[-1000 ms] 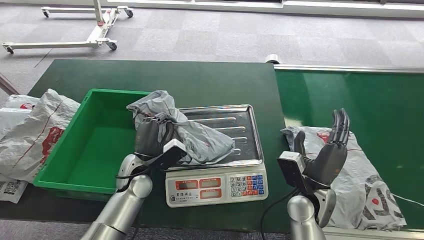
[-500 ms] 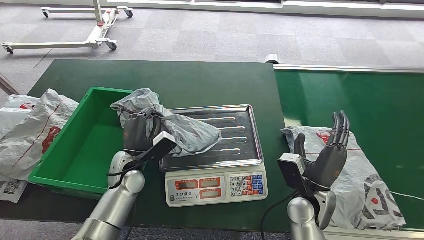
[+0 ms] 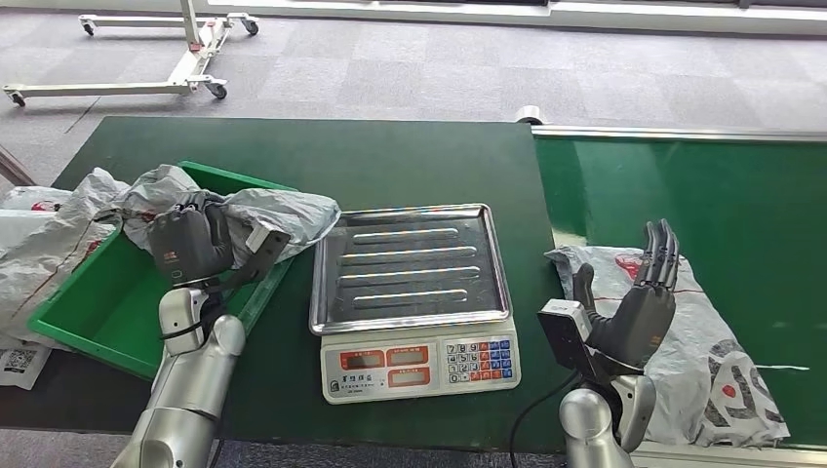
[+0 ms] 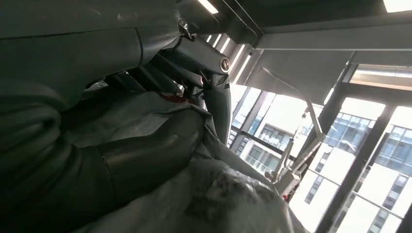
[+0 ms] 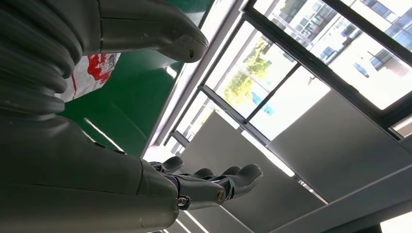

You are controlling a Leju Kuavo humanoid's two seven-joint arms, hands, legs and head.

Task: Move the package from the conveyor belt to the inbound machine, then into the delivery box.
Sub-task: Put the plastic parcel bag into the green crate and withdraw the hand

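Head view: the left hand grips a grey package and holds it over the far part of the green box. Part of the package hangs above the box while its right end reaches out past the rim toward the scale. The main risk, as I judge it, is a release here: with so much of the package over the rim, it could drape across the edge or slide down onto the green surface instead of dropping inside. The box itself sits askew, so a snagged fold might drag it further. A loose grip on slippery film could also let the package slip out early.

The package is a soft, crumpled grey plastic mailer, wrinkled and floppy, with small red marks near its left end. In the left wrist view the film bunches against the dark fingers, which wrap round it.

The right hand hangs spread and holding nothing, fingers upright, above another white bag lying on the conveyor belt.

More bags lie left of the box.
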